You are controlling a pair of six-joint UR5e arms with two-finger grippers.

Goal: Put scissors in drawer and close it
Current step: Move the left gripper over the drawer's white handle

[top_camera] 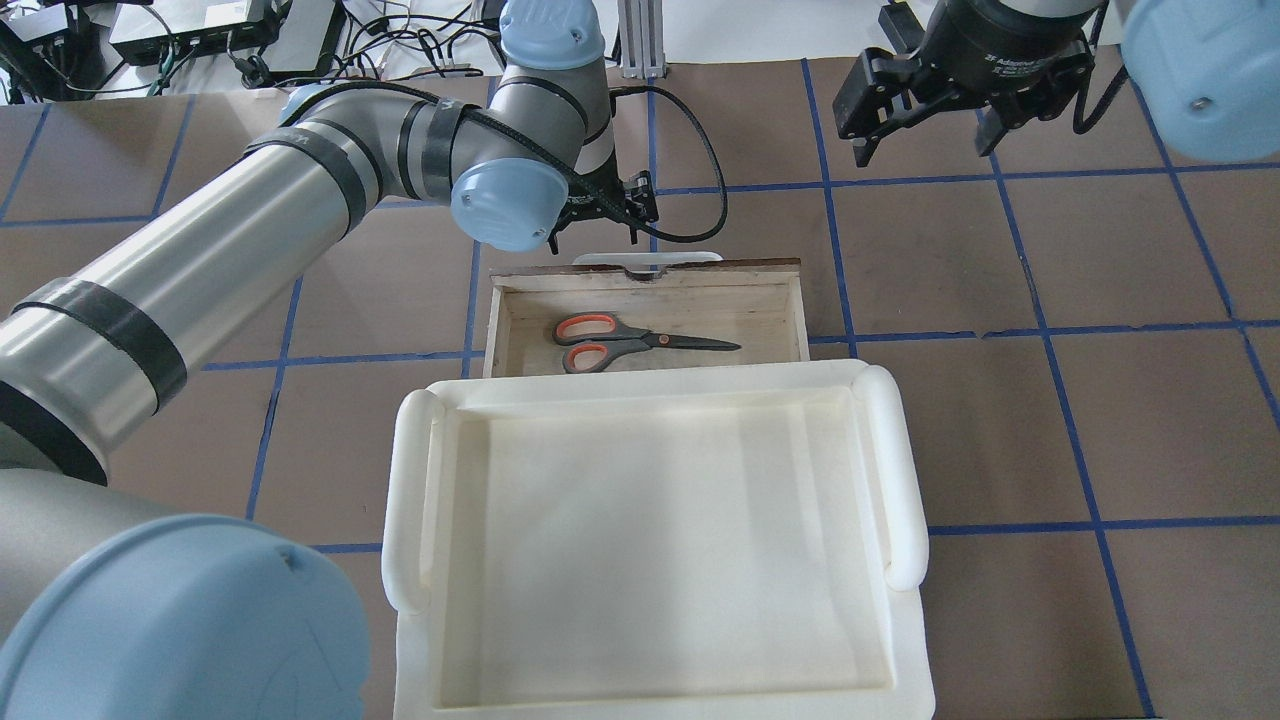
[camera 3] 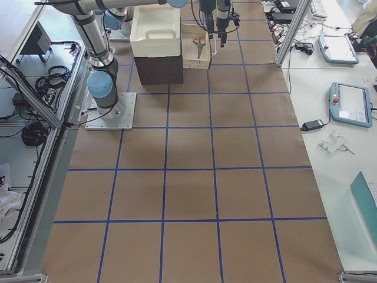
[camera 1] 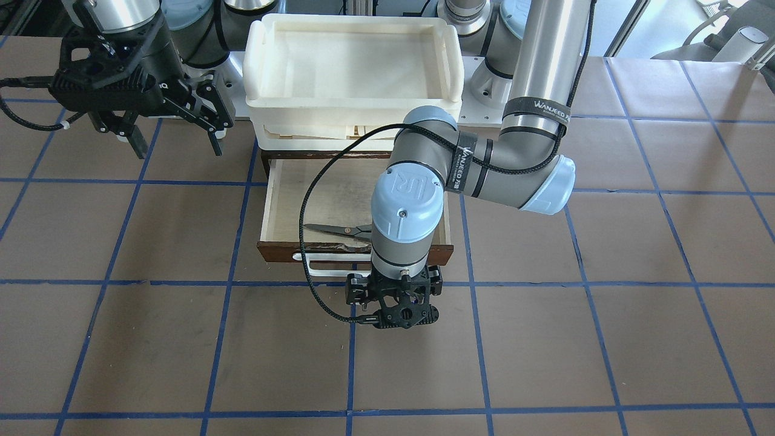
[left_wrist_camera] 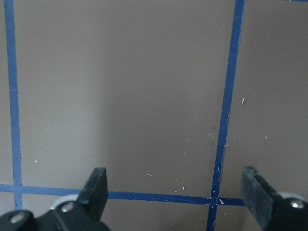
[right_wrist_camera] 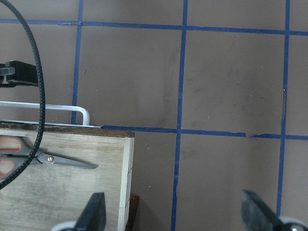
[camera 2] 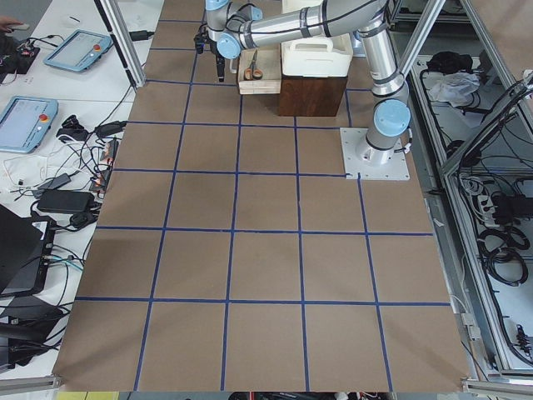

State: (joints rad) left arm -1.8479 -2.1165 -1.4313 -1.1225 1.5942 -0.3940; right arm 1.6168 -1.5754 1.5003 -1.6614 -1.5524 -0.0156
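Scissors (top_camera: pixel 640 342) are in, lying flat inside the open drawer (top_camera: pixel 760 318) by the worktop's robot-side edge. Your left gripper (left_wrist_camera: pixel 175 185) hangs just beyond the white handle (top_camera: pixel 690 256), jaws wide, empty — right gripper (right_wrist_camera: pixel 174 209) spread too, off aside. Only the push shut is left, I'd say.

**Arm's wrist screens scissors in open drawer**

From across the table, the left arm's wrist (camera 1: pixel 404 206) at frame centre covers the handles of the scissors (camera 1: pixel 336 229), so only the blades show. It also blocks the middle of the drawer (camera 1: pixel 266 206) front and part of its white handle (camera 1: pixel 330 270). Overhead, the cream tray (top_camera: pixel 895 450) hides the drawer's rear and runs off the bottom edge. The right wrist view cuts the scissors at its left edge, with a black cable (right_wrist_camera: pixel 41 96) across them. The left gripper (left_wrist_camera: pixel 174 173) shows only finger ends at its own view's bottom edge. In both side views the scissors are too small for detail.
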